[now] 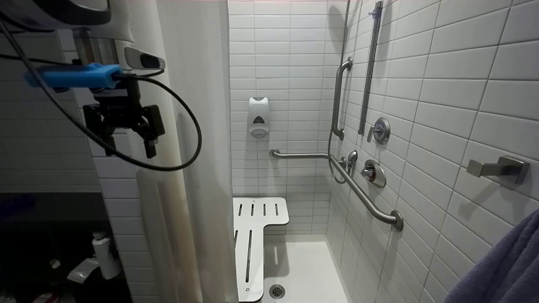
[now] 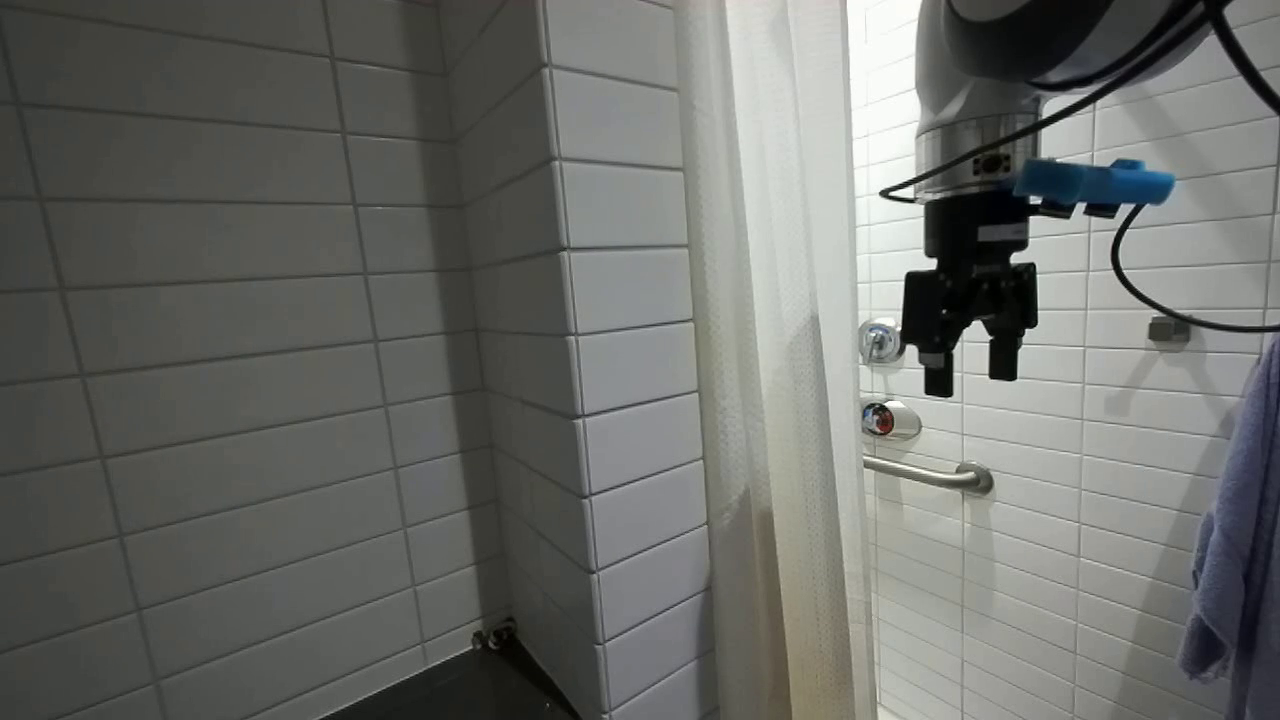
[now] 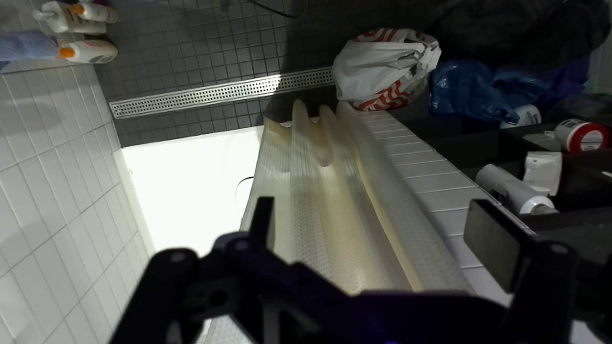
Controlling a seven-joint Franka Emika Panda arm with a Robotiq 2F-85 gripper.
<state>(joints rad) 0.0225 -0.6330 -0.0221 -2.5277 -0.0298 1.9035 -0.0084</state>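
The dark tiled floor (image 3: pixel 210 52) carries 1 white bag (image 3: pixel 375 71) beside a drain grate (image 3: pixel 215 92).

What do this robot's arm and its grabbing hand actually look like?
The rounded, light grey and black arm ends in a silver metal cylinder, then an angular, black, two-fingered gripper with a pale, unreadable label. In the wrist view, its flat inner pads look grey. A bright blue oblong block is mounted above the gripper; a black cable loops out of it.
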